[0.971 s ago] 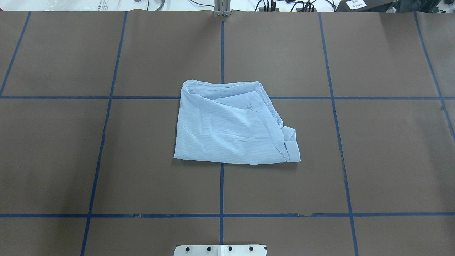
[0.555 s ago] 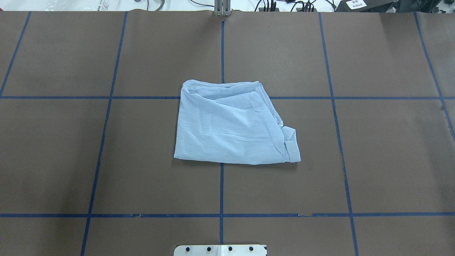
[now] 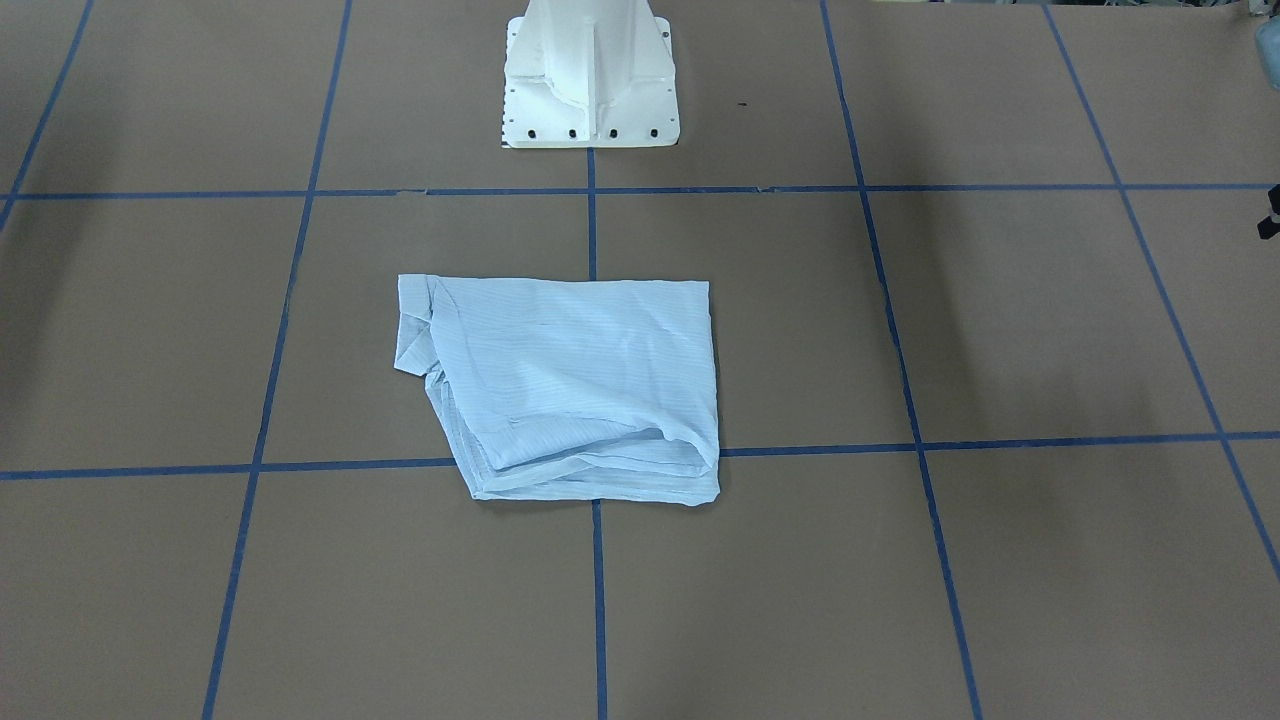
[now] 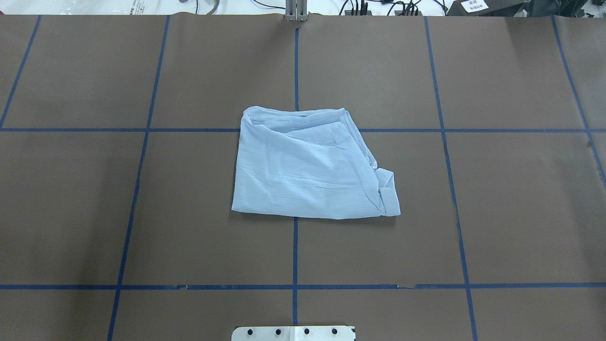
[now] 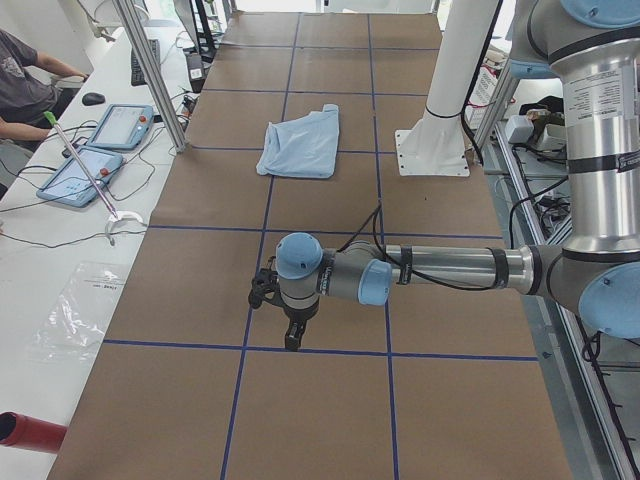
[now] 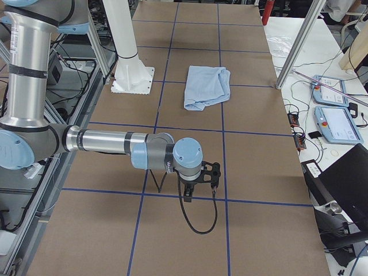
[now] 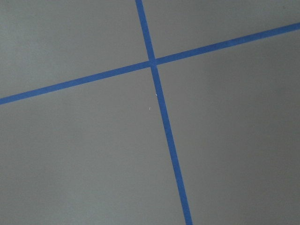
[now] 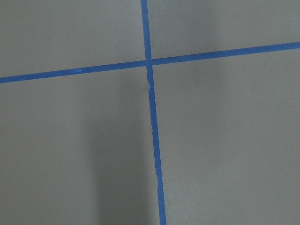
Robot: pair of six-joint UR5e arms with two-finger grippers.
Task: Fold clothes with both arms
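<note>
The light-blue shirt [image 4: 307, 166] lies folded into a rough rectangle at the middle of the brown table [image 4: 497, 213], with a small bunched corner at its near right. It also shows in the front view [image 3: 570, 390] and both side views [image 5: 300, 148] [image 6: 207, 86]. Neither gripper touches it. The left gripper [image 5: 290, 335] hangs over the table far to the left of the shirt; the right gripper [image 6: 187, 192] hangs far to the right. Both show only in the side views, and both are open. Both wrist views show only bare table with blue tape.
The white pedestal base [image 3: 590, 80] stands at the table's near edge, in front of the shirt. Blue tape lines [image 4: 295, 251] grid the table. Tablets [image 5: 85, 170] and cables lie on the side bench where an operator [image 5: 25, 80] sits. A black cable [image 6: 198, 221] loops under the right gripper.
</note>
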